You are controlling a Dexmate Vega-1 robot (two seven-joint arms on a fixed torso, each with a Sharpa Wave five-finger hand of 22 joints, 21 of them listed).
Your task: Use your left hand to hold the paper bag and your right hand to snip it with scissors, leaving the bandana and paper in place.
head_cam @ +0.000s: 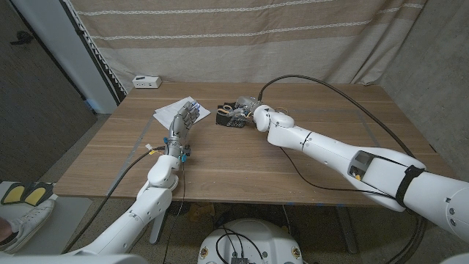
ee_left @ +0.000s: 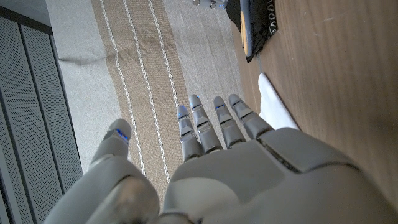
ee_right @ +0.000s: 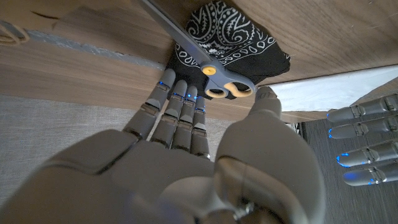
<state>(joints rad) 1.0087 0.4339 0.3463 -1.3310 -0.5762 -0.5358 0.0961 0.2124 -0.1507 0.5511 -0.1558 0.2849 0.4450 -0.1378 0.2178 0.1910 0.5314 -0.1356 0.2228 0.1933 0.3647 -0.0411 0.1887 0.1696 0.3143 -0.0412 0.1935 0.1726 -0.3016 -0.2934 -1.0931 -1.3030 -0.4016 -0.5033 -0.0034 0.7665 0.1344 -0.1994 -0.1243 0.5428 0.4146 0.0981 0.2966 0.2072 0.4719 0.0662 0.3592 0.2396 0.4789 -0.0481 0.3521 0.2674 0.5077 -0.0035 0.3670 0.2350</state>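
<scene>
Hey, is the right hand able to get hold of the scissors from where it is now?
Probably yes. The right hand is right at the scissors, fingers spread beside the yellow handles, which lie on the black bandana with nothing over them. The left hand is off to the side.

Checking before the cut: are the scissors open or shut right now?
Shut, it seems: in the right wrist view the scissors show one straight grey blade line lying on the bandana.
</scene>
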